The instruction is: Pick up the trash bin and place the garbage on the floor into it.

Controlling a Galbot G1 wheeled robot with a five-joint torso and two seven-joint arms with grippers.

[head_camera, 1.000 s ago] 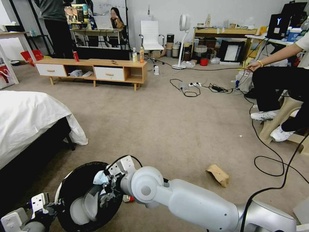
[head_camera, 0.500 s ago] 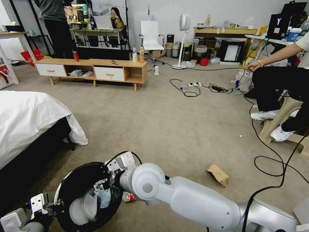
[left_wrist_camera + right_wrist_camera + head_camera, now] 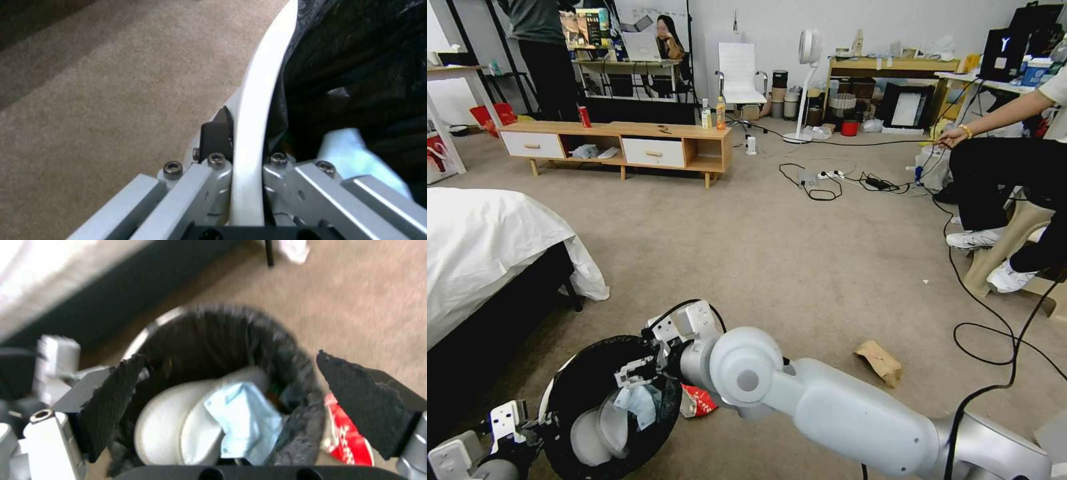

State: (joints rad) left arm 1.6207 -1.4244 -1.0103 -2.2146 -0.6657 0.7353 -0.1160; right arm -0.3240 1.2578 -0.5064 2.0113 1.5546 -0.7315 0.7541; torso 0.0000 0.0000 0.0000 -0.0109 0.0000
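The trash bin, white with a black bag, tilts at the lower left of the head view. My left gripper is shut on its rim. My right gripper hangs open just above the bin's mouth, its black pads spread wide with nothing between them. A light blue mask lies inside the bin on white bowl-like containers, and is the same mask in the right wrist view. A red-white snack packet lies on the carpet against the bin. A brown paper bag lies further right.
A bed with a white sheet stands close on the left. Black cables loop over the carpet on the right near a seated person's feet. A low wooden cabinet stands far back. Open carpet lies ahead.
My right gripper held the light blue mask over the bin, then opened; the mask now lies inside. The gripper has lifted slightly, uncovering more of the snack packet.
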